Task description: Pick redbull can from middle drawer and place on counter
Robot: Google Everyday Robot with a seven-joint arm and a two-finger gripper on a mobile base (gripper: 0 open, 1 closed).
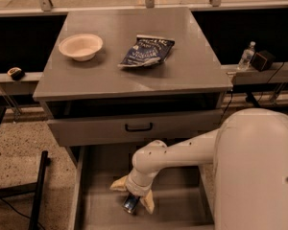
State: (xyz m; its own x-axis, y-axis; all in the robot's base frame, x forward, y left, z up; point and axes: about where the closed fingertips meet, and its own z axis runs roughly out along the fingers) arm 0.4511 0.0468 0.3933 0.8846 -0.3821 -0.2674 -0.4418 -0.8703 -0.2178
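Observation:
The redbull can (130, 204) lies on its side on the floor of the pulled-out middle drawer (98, 195), near the front, its blue body and silver end showing. My gripper (131, 198) reaches down into the drawer from the right. It is open, with one cream finger (118, 184) to the left of the can and the other finger (148, 204) to its right. The gripper's wrist covers the can's upper part. The grey counter (187, 71) is above, at the top of the cabinet.
On the counter stand a cream bowl (80, 46) at the left and a dark blue snack bag (146, 51) in the middle. The upper drawer front with a black handle (138, 127) overhangs the open drawer. A small clear bottle (246, 55) and a black box (262, 60) stand on a ledge at the right.

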